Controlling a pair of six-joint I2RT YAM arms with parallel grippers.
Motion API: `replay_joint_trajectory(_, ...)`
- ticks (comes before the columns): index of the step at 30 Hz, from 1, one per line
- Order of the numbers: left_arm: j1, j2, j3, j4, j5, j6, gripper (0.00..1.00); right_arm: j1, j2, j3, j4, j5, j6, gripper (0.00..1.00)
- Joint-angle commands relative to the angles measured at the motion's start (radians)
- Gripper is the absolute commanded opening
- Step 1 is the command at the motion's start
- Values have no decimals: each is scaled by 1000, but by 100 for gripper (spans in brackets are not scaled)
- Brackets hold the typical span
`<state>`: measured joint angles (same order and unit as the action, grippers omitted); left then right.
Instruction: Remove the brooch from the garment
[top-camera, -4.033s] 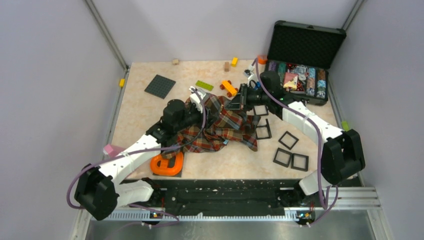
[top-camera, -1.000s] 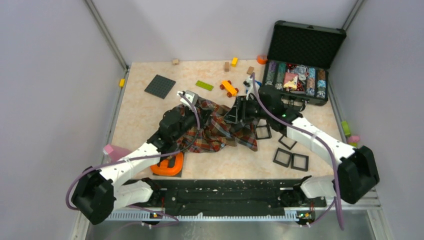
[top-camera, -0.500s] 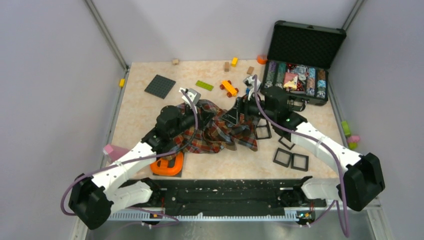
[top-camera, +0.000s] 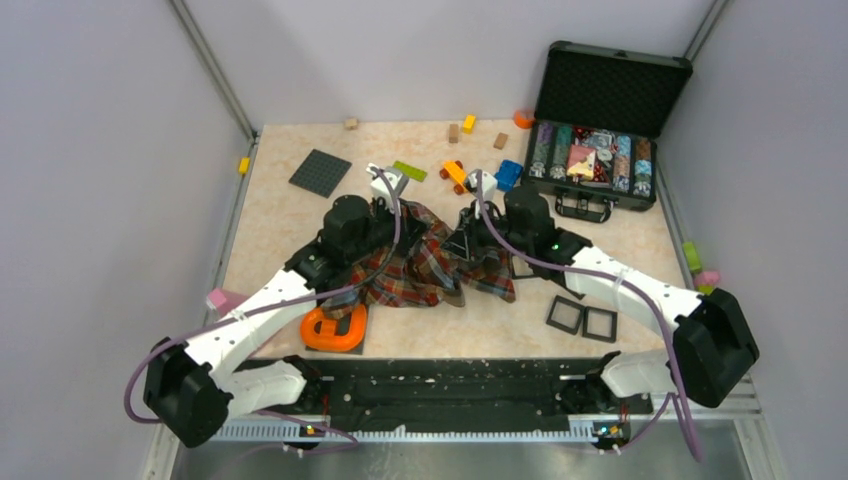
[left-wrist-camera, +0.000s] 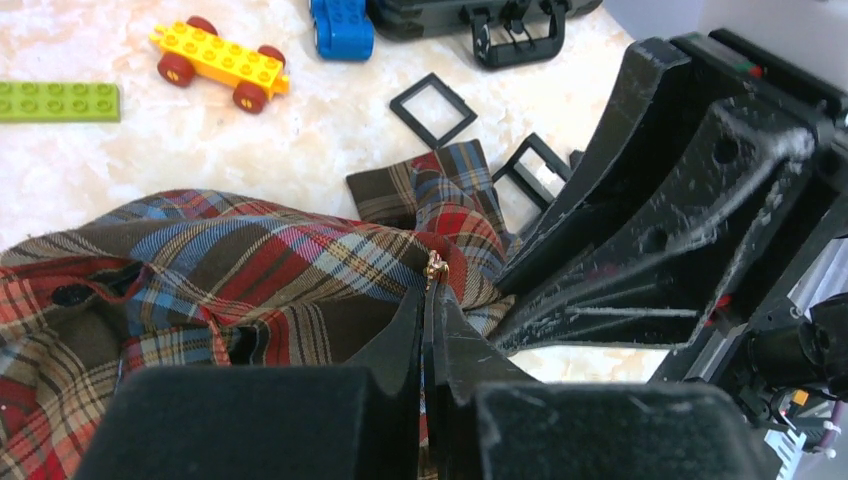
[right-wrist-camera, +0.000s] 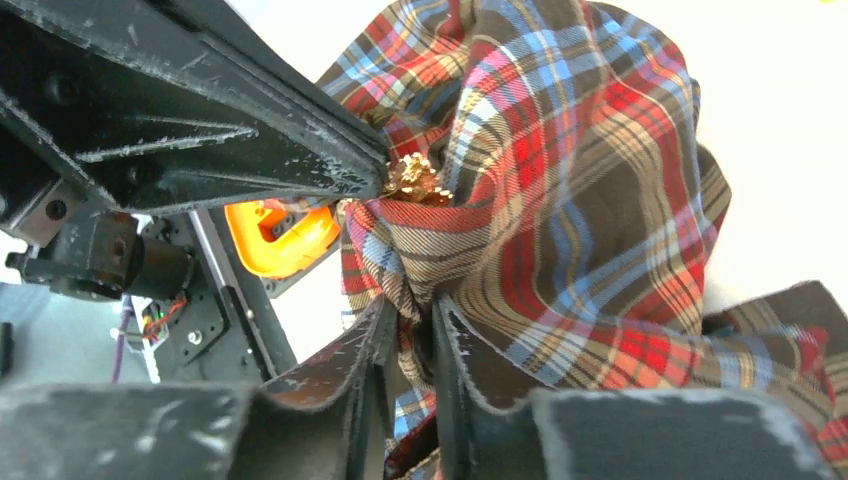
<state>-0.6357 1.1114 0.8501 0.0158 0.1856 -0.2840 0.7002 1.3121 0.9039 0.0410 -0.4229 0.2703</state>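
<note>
Our arms converge over the counter (top-camera: 280, 235).
Left claw (left-wrist-camera: 432, 298) pinches gold flower-shaped brooch (right-wrist-camera: 415, 180), petals seen only from right wrist; right claw (right-wrist-camera: 410, 320) clamps red plaid cloth shirt (right-wrist-camera: 560, 200).

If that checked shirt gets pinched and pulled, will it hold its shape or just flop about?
Probably floppy: the garment bunches into soft folds where the right gripper pinches it. Pulling the brooch would probably tent the cloth up with it. It seems light, since one pinch holds a fold up.

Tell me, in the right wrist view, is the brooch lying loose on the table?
No, the brooch sits on a raised fold of the shirt, right at the tip of the left gripper.
</note>
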Motion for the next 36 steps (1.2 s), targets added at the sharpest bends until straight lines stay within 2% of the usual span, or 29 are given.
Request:
replay_joint_trajectory(1, 2, 6, 55, -11, -1, -12, 0, 15, 4, 41, 32, 79, 7, 8)
replay_joint_trajectory(2, 2, 7, 57, -11, 2, -9, 0, 15, 1, 44, 24, 99, 9, 0)
replay_joint_trajectory(6, 2, 6, 63, -73, 2, 0, 0, 8, -20, 50, -2, 189, 14, 0)
replay_joint_trajectory(13, 2, -12, 60, -112, -11, 15, 0, -17, -29, 51, -39, 195, 12, 0)
replay_joint_trajectory(14, 1, -12, 62, -115, -8, 15, 0, -18, -29, 50, -39, 171, 9, 4)
replay_joint_trajectory(16, 2, -8, 68, -116, 4, 16, 0, -17, -35, 48, -35, 124, 4, 41)
replay_joint_trajectory(17, 2, -6, 69, -116, 10, 14, 0, -17, -42, 45, -28, 112, 4, 52)
replay_joint_trajectory(22, 4, 2, 86, -123, 61, -12, 0, -19, -99, 10, 36, 69, -9, 74)
replay_joint_trajectory(25, 16, -3, 97, -129, 110, -52, 0, -42, -109, -14, 80, 25, 17, 79)
replay_joint_trajectory(29, 51, -15, 95, -98, 195, -122, 0, -134, -113, -90, 250, -149, 151, 80)
replay_joint_trajectory(36, 106, -35, 45, 38, 292, -241, 0, -142, -78, -124, 377, -217, 254, 80)
